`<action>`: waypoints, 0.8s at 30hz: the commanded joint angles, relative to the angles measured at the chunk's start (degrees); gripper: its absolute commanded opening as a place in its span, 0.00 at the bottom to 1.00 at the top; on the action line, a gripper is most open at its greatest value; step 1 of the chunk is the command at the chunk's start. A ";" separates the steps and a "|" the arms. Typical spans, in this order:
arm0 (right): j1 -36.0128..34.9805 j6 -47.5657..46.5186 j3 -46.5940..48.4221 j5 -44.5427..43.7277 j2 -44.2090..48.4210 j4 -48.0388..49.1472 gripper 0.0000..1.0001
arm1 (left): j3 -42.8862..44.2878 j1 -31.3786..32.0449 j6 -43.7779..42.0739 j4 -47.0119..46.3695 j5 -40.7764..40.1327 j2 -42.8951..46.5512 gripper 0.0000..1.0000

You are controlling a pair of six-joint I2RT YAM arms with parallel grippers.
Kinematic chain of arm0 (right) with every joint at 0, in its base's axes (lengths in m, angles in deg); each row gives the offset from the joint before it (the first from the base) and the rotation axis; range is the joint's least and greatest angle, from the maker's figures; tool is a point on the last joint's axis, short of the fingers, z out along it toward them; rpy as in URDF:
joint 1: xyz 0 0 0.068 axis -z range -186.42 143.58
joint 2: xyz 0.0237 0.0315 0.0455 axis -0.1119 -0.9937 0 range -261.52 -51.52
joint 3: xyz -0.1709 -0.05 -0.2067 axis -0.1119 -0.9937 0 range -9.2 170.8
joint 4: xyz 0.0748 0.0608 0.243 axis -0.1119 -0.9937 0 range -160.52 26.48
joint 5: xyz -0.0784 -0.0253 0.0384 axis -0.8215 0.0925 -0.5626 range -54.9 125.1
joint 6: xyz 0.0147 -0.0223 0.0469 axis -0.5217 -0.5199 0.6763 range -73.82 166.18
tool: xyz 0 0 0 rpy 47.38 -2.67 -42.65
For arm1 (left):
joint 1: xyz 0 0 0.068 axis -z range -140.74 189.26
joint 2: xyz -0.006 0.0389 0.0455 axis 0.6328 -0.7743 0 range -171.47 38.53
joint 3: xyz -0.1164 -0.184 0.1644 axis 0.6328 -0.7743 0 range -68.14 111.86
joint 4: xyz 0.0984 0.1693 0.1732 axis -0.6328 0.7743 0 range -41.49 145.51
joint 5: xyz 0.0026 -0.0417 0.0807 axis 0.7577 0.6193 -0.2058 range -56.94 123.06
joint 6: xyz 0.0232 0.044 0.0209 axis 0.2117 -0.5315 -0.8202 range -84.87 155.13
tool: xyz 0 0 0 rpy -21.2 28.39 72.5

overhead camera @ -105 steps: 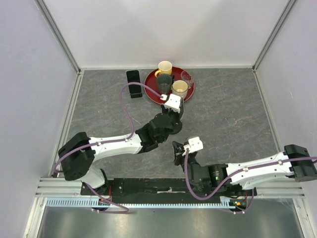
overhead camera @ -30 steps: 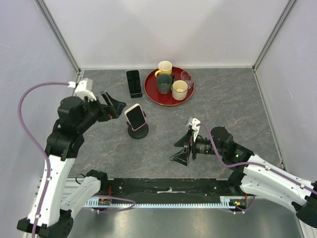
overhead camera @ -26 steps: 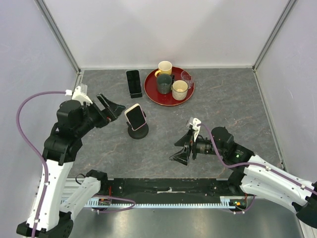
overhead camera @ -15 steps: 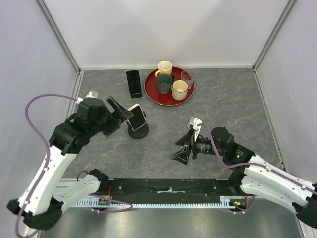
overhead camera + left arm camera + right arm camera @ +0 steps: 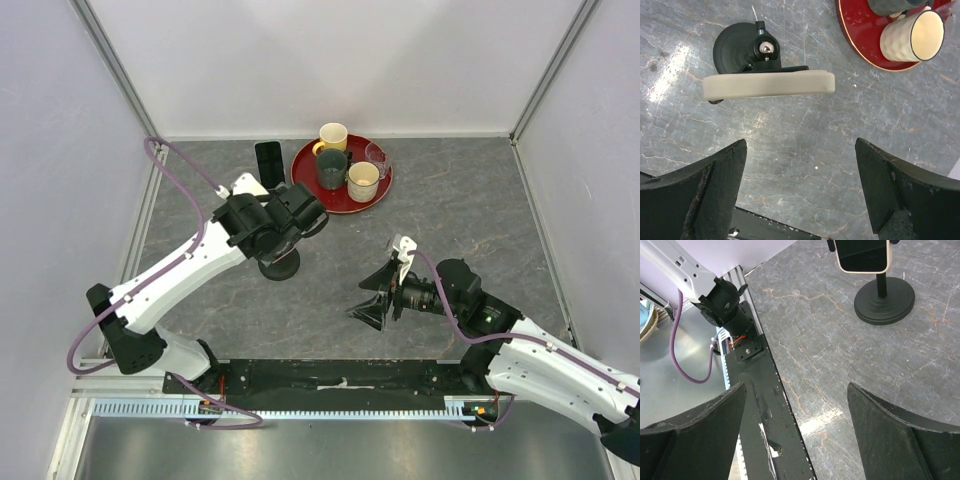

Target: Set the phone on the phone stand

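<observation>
The phone (image 5: 862, 255) sits on the phone stand (image 5: 884, 300), screen facing my right wrist camera. From the left wrist view the phone (image 5: 768, 85) shows edge-on as a cream bar in the holder, above the round black base (image 5: 735, 47). My left gripper (image 5: 800, 185) is open and empty, just beyond the stand toward the tray. Seen from above, the left gripper (image 5: 308, 215) and wrist cover the phone, and only part of the stand's base (image 5: 283, 267) shows. My right gripper (image 5: 372, 298) is open and empty, to the right of the stand and apart from it.
A red tray (image 5: 303, 180) at the back carries a yellow mug (image 5: 333, 135), a dark green mug (image 5: 331, 168), a cream mug (image 5: 363, 178) and a clear glass (image 5: 377, 154). A black slab (image 5: 267, 154) lies left of the tray. The black mounting rail (image 5: 765, 405) lies below my right gripper.
My left arm has swung from the table's left side to right over the stand, hiding the phone from above. Its jaws have opened. The right arm has barely shifted.
</observation>
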 commanded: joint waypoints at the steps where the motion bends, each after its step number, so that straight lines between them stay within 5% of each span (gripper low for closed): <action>1: 0.03 0.00 0.70 -2.09 2.06 -0.69 0.88 | 3.31 0.68 5.95 13.24 -6.88 -2.57 0.95; 24: 0.03 0.00 0.96 -3.32 1.62 -0.70 0.88 | 0.31 -3.27 -3.71 13.24 -15.49 -3.97 0.95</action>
